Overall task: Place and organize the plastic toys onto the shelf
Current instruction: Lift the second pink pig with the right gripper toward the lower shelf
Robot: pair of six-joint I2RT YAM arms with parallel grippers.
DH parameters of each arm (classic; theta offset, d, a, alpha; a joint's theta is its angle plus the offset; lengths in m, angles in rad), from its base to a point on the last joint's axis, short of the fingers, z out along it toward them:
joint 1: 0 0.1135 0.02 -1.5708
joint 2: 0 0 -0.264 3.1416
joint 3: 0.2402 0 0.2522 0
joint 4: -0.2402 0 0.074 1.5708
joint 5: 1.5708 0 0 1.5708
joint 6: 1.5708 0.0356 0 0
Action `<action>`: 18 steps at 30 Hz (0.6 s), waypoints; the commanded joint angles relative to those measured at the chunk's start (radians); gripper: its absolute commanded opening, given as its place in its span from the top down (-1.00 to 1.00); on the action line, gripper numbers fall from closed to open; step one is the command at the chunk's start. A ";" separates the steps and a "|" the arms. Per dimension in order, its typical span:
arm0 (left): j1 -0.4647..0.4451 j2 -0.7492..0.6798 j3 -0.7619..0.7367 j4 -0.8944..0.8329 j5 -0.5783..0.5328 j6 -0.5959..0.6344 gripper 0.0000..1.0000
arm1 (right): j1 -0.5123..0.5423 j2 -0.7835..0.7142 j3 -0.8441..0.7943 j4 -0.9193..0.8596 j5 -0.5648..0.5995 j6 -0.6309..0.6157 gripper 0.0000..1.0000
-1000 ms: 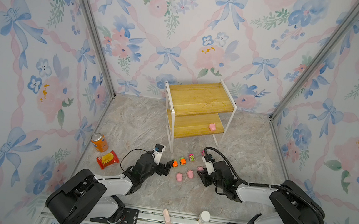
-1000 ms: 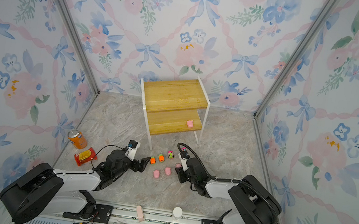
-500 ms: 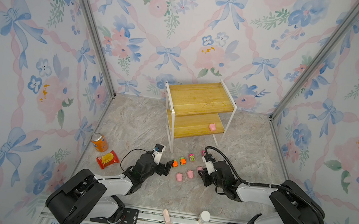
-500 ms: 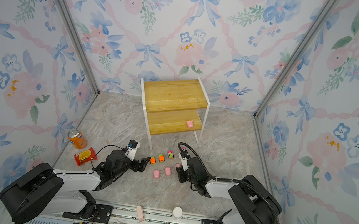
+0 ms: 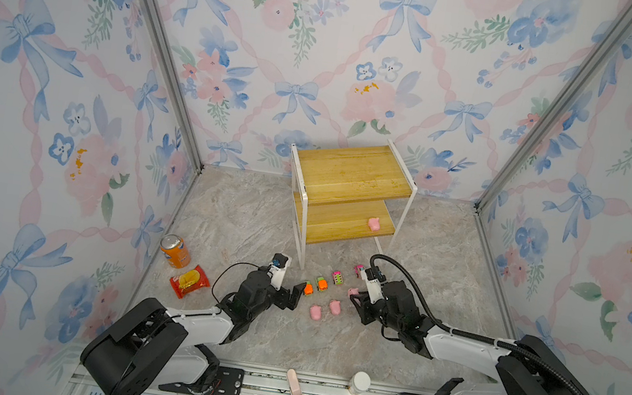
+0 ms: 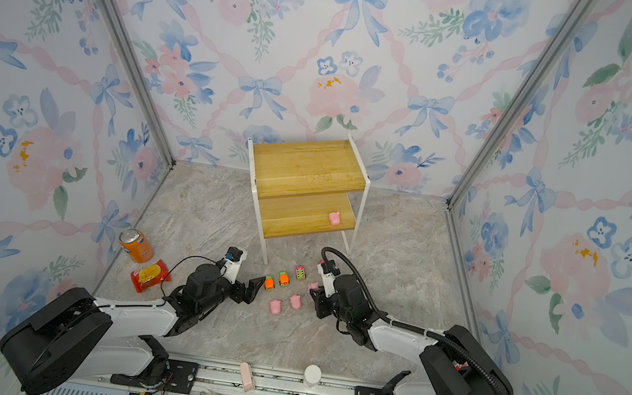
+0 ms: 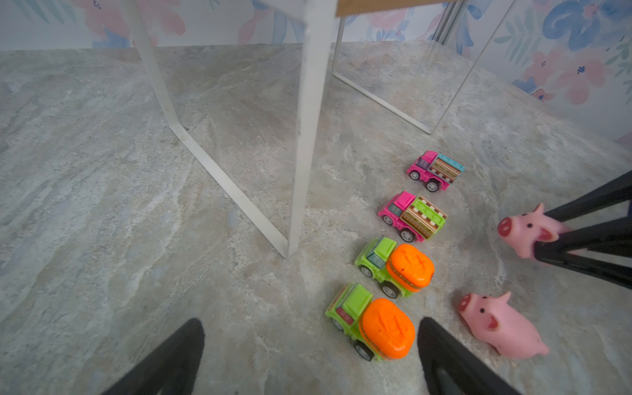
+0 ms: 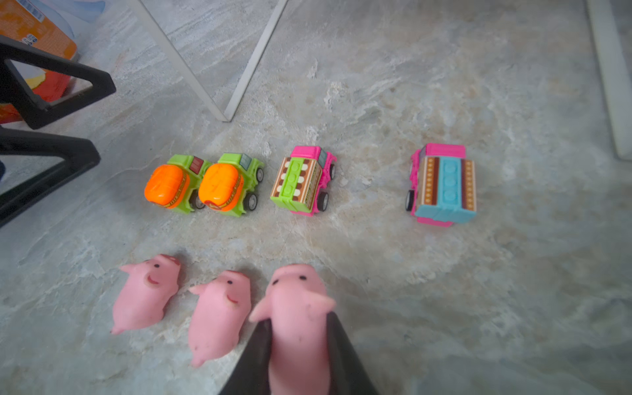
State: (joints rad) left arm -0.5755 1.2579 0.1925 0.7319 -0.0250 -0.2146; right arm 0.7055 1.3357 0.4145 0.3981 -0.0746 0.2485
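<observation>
So: right gripper is clamped on a pig, fingers on its flanks, body in line with them, snout out past the tips. Shelf lies ahead, beyond the cars, with a second pig already at the right end of its lower board; right arm looks the nearer one for that spot. Left gripper gapes wide, orange car between the fingers, close to one; contact unclear. Two loose pigs lie on the floor.
</observation>
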 commanded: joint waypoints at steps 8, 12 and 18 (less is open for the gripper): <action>0.004 0.008 -0.008 0.003 0.010 -0.012 -0.96 | -0.020 -0.109 0.224 -0.167 0.061 -0.019 0.47; 0.006 0.009 -0.008 0.002 0.010 -0.011 -0.96 | -0.041 -0.075 0.328 -0.193 0.106 -0.027 0.46; 0.005 0.008 -0.007 0.003 0.013 -0.010 -0.96 | -0.063 0.002 0.422 -0.167 0.179 -0.001 0.45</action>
State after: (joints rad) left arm -0.5755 1.2579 0.1925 0.7319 -0.0246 -0.2146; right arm 0.6548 1.3006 0.7975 0.2459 0.0437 0.2401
